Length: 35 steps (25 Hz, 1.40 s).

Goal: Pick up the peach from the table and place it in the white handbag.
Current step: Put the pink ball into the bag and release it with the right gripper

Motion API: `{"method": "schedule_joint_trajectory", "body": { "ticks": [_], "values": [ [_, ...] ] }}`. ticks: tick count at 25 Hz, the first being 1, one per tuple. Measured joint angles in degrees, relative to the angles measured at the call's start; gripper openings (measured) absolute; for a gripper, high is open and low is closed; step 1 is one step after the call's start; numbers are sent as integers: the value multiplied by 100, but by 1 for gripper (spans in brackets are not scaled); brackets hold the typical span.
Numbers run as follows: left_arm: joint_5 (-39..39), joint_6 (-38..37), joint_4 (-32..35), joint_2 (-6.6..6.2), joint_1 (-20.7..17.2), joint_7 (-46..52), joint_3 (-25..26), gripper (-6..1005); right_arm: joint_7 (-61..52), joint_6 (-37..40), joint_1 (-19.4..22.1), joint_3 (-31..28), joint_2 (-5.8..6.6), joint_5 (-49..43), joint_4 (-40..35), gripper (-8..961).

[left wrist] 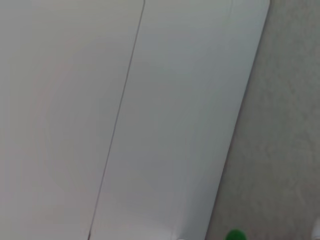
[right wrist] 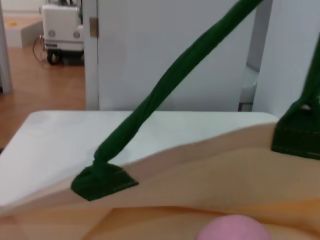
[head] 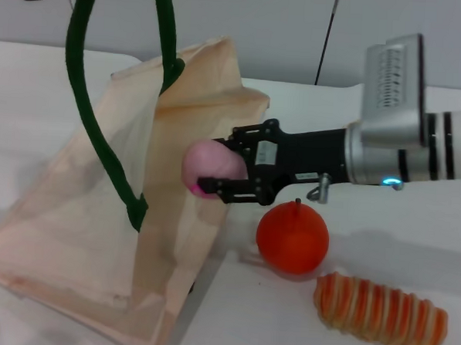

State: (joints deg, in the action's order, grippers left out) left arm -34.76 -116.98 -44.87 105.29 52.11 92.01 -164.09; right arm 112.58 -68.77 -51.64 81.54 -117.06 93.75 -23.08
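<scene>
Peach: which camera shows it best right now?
Head view: the peach shows almost whole, clamped in the right gripper against the white handbag. Right wrist view catches only its top edge. Left wrist view shows none of it.

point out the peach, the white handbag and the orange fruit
peach [head: 209,165], head view, its pink side left of the gripper
white handbag [head: 73,234], head view, its front panel
orange fruit [head: 293,237], head view, its middle

Green handle [head: 101,127] ran off head view's top edge, so whatever held it up wasn't seen. Peach [head: 212,165] was partly covered by right gripper [head: 225,166] fingers; in right wrist view only its top [right wrist: 234,229] showed, rest cut off. Striped item [head: 381,312] looked like a pastry.
</scene>
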Motion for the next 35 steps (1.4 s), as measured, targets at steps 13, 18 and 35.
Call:
{"method": "schedule_joint_trajectory", "body": {
  "ticks": [13,18,35],
  "values": [
    [5,1,5,42,97,8,0,159,-15,658,-487,1210,-54,792,58,597],
    [5,8,5,48,122,4,0,160,-52,1175,-490,2359,-53,1464,-240,598],
    [4,9,5,45,67,18,0,164,-55,1684,-134,2811,-1,2313,-579,602]
  ]
}}
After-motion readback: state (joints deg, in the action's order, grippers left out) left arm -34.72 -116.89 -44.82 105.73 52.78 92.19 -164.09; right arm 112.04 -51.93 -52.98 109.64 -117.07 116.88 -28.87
